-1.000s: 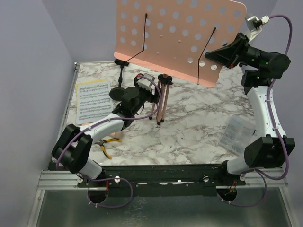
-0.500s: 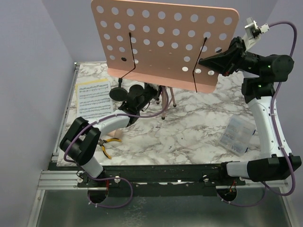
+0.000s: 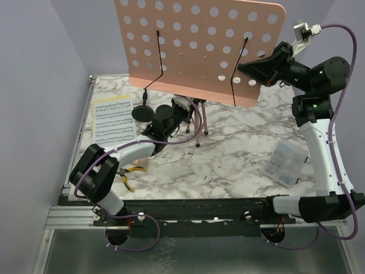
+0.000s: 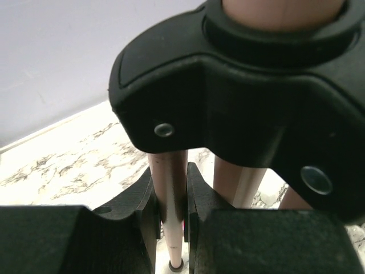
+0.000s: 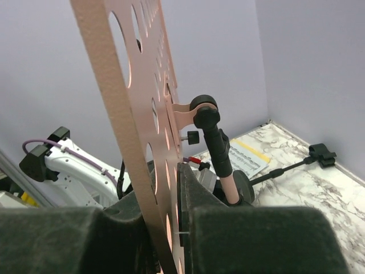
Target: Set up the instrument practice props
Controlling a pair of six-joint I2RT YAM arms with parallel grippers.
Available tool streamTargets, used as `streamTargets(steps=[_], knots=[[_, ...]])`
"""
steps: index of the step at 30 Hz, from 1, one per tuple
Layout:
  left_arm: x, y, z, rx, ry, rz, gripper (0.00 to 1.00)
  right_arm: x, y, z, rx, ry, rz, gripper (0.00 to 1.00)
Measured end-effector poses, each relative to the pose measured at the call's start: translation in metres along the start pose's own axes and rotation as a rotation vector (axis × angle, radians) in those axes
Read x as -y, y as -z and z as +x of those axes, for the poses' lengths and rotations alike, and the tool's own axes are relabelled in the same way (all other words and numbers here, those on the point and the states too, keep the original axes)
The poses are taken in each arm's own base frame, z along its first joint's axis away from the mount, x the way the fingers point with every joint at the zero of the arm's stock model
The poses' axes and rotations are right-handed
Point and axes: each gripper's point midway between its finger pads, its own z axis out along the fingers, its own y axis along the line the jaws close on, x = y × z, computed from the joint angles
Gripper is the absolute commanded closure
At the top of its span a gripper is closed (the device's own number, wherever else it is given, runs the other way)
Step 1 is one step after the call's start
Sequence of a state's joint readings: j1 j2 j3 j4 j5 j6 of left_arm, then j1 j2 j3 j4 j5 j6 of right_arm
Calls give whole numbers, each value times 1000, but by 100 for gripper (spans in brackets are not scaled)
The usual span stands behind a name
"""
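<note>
The pink perforated music-stand desk (image 3: pixel 199 51) stands upright, high above the table's back, on its pink tripod pole (image 5: pixel 229 185). My left gripper (image 3: pixel 190 111) is low at the tripod and shut on one pink leg (image 4: pixel 170 228), just under the black hub (image 4: pixel 239 103). My right gripper (image 3: pixel 244 68) has the desk's right edge (image 5: pixel 122 114) between its jaws, but their grip does not show. A white and yellow sheet-music page (image 3: pixel 112 121) lies at the left. The black round-based mic stand (image 3: pixel 142 112) is beside it. The beige toy microphone (image 3: pixel 141 164) lies near the front left.
Yellow-handled pliers (image 3: pixel 128 174) lie beside the toy microphone at the front left. A clear plastic box (image 3: pixel 285 162) sits at the right, close to my right arm. Purple walls close in the marble table (image 3: pixel 234 148) at the back and sides.
The desk has turned slightly and shifted left. My left gripper has closed on a tripod leg, and the legs have spread. My right arm moved with the desk's edge.
</note>
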State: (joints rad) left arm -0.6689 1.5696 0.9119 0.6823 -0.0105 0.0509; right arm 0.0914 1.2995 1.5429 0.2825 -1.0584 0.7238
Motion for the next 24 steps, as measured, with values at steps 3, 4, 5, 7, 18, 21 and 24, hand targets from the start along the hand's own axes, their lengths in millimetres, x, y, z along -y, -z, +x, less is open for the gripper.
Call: streamTargets(steps=[3, 4, 5, 7, 18, 21, 24], knots=[[0, 0, 0, 0, -3, -9, 100, 3, -1, -2, 0, -9, 25, 74], [0, 0, 0, 0, -6, -11, 100, 5, -1, -3, 0, -13, 37, 70], [0, 0, 0, -1, -7, -14, 100, 8, -1, -3, 0, -18, 50, 66], [0, 0, 0, 0, -9, -14, 100, 13, -1, -5, 5, -31, 88, 60], [4, 3, 1, -17, -18, -11, 100, 39, 8, -7, 17, -77, 311, 16], [6, 2, 0, -22, -22, -9, 100, 40, 14, -8, 28, -64, 359, 11], [9, 3, 1, -25, -25, -3, 100, 37, 22, -8, 42, -42, 398, 6]])
